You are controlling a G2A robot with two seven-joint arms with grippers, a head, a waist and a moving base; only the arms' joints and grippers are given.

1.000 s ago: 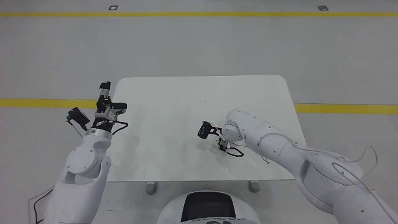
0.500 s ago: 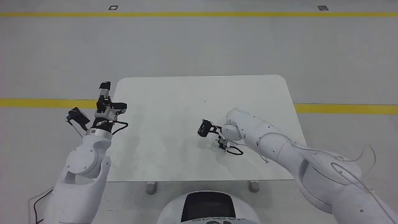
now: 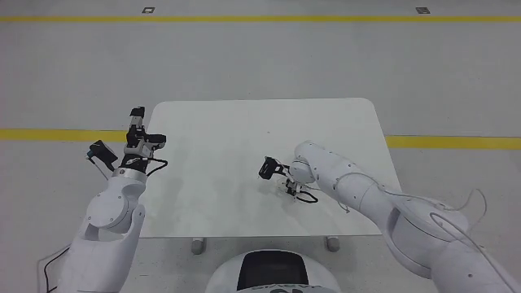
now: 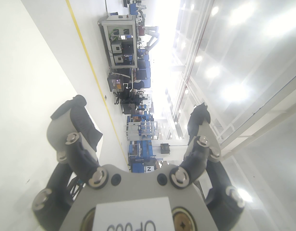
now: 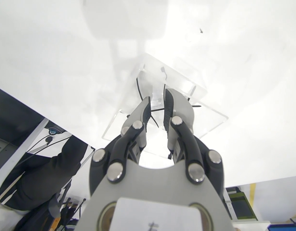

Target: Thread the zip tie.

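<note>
The zip tie [image 3: 308, 198] is seen on the white tabletop [image 3: 244, 130], a little nearer the front edge than the back edge and a bit toward the right side. It is thin and black. In the right wrist view the zip tie [image 5: 157, 109] is seen bent around a clear plastic stand [image 5: 184, 82] that sits on a flat clear plate [image 5: 210, 118] on the tabletop [image 5: 66, 25]. One end of the tie sticks up over the stand, and one strand runs across the front of it.

The right gripper [image 3: 291, 185] is held low over that stand. Its two fingers are a little apart, not pressed together, in the right wrist view [image 5: 157, 96]. The strand of the tie is seen crossing the small gap between them. It cannot be told if the strand is touched by the fingers [image 5: 168, 102].

The left gripper [image 3: 142, 130] is held at the left edge of the tabletop, well apart from the tie. Its fingers [image 4: 78, 118] are spread wide, and nothing is held between them in the left wrist view [image 4: 138, 104].
</note>
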